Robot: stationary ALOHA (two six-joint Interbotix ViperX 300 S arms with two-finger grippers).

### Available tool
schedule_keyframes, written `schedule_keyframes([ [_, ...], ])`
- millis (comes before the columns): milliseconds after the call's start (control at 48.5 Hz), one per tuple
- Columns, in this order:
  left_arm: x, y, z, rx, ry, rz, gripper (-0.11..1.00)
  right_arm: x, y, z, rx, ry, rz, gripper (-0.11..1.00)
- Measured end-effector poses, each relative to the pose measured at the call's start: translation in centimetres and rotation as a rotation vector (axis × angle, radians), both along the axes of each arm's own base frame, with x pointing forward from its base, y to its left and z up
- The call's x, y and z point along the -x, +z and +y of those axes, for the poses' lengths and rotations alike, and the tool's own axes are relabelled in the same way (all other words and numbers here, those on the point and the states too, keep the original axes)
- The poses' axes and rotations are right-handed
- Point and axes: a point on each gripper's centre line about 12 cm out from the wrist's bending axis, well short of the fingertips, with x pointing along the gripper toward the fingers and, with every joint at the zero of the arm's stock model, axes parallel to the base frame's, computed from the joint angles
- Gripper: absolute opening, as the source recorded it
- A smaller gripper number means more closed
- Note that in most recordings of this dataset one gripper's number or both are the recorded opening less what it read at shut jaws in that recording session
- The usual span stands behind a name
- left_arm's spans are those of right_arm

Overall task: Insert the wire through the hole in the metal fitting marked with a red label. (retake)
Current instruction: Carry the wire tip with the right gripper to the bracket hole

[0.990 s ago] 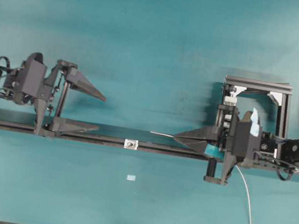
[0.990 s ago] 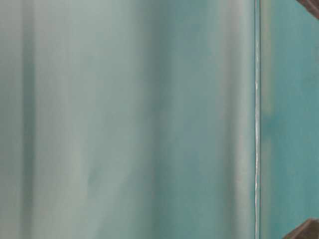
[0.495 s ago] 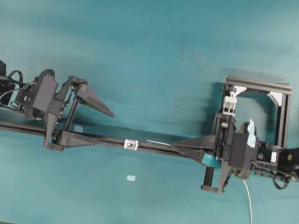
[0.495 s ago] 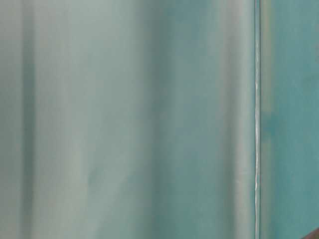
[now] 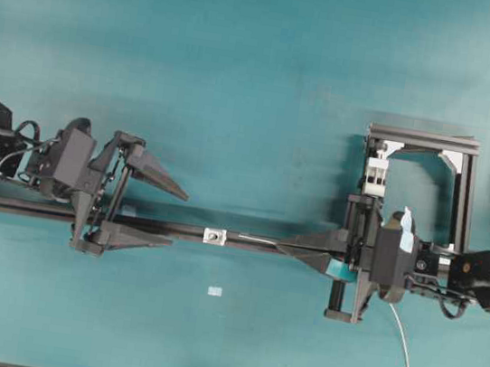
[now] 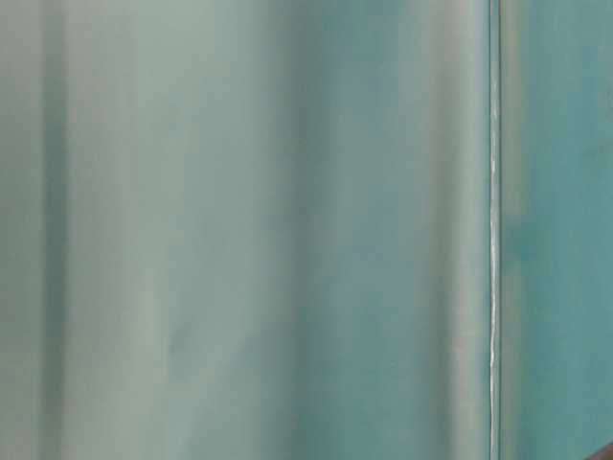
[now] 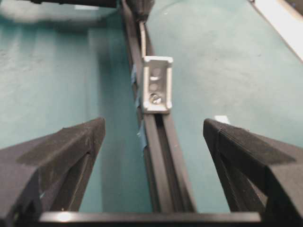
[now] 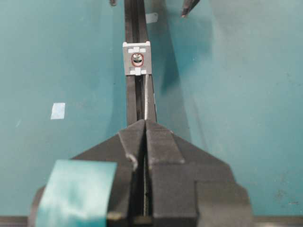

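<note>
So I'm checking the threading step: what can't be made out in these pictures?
- Overhead: whether the wire tip has entered the metal fitting; too small.
- Table-level: everything; blurred.
- Right wrist: wire inside the shut right gripper; fingers hide it.
- Left wrist: wire behind the fitting; blurred.

**Materials and finishes on view**

Metal fitting (image 8: 137,58): pale silvery metal, satin sheen. Rail (image 7: 163,161): black metal, semi-gloss, grooved. Wire (image 8: 147,97): thin, silver-grey, faintly shiny. Right gripper (image 8: 145,125) and left gripper (image 7: 151,137): matt black plastic, finely ridged surface. Table (image 5: 260,76): teal, matt, smooth covering.
</note>
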Motion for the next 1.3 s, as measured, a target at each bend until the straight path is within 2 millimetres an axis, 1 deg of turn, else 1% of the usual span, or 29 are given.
schedule_keyframes([
  [144, -0.31, 0.24, -0.46, 0.01, -0.01, -0.012, 0.58, -0.08, 0.02, 0.16, 0.0, 0.002, -0.004, 0.02],
  [536, -0.75, 0.5, -0.64, 0.015, -0.01, -0.026, 0.58, -0.02, 0.14, 0.37, 0.001, 0.007, -0.015, 0.02],
  [1300, -0.66, -0.35, -0.68, 0.022, -0.011, 0.002, 0.58, -0.15, -0.24, 0.52, 0.007, 0.007, -0.013, 0.02],
])
